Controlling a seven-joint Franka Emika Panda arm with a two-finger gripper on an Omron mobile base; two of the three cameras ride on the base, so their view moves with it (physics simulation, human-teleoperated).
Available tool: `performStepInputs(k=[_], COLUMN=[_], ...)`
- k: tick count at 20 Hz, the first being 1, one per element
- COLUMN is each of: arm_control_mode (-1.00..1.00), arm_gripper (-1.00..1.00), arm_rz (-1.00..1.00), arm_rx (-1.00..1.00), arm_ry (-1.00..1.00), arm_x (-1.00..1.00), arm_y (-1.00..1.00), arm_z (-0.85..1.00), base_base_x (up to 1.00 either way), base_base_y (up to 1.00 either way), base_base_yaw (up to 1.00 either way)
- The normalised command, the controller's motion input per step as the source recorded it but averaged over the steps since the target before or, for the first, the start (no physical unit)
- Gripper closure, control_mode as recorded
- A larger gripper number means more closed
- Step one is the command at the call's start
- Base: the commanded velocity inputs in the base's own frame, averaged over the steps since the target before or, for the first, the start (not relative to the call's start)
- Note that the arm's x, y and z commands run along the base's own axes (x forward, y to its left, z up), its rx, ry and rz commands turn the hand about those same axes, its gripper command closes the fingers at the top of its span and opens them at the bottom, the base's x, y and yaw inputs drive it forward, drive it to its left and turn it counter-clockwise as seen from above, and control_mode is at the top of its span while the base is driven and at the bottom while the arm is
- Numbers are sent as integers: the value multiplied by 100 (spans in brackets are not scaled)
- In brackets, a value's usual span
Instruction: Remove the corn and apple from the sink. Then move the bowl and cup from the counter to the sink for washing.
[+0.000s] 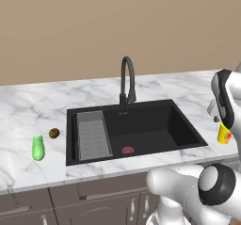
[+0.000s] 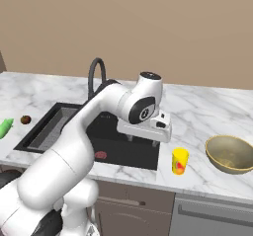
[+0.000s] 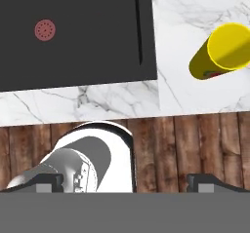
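My claw (image 3: 125, 182) stands spread as wide as it goes, its two dark tips low in the hand view with nothing between them, touching nothing. Beneath the tips lies brown wooden floor, and above that the front edge of the counter (image 3: 97, 103) crosses the middle of the frame. The cup (image 3: 222, 51) stands at the upper right of the hand view, on marble just past the sink's right rim, well apart from my tips; its red mark is barely visible there. In the right base view the cup (image 2: 180, 161) sits near the counter's front edge at lower right, with the bowl (image 2: 230, 153) just beyond it toward the right edge, slightly cut off by the frame. The sink (image 1: 141, 130) fills the centre of the left base view, its basin open save for a grey slotted tray along the left side and a flat reddish disc (image 1: 127, 149) on the floor. The corn (image 1: 38, 148) and the apple (image 1: 54, 133) lie on the marble at left, near each other, clear of the basin.
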Motion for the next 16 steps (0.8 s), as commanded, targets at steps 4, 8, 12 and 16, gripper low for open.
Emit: performStepInputs(k=[4,8,12,16], arm_control_mode=[-100,-100,-100,-100], arm_gripper=[-100,-100,-100,-100], arm_rz=[0,0,0,0], arm_rx=[0,0,0,0], arm_ry=[0,0,0,0], arm_x=[0,3,6,7], arm_y=[-28,-23,-22,-18], arm_z=[-9,-11,-14,-12], base_base_x=[0,0,0,0], base_base_y=[0,0,0,0], base_base_yaw=[0,0,0,0])
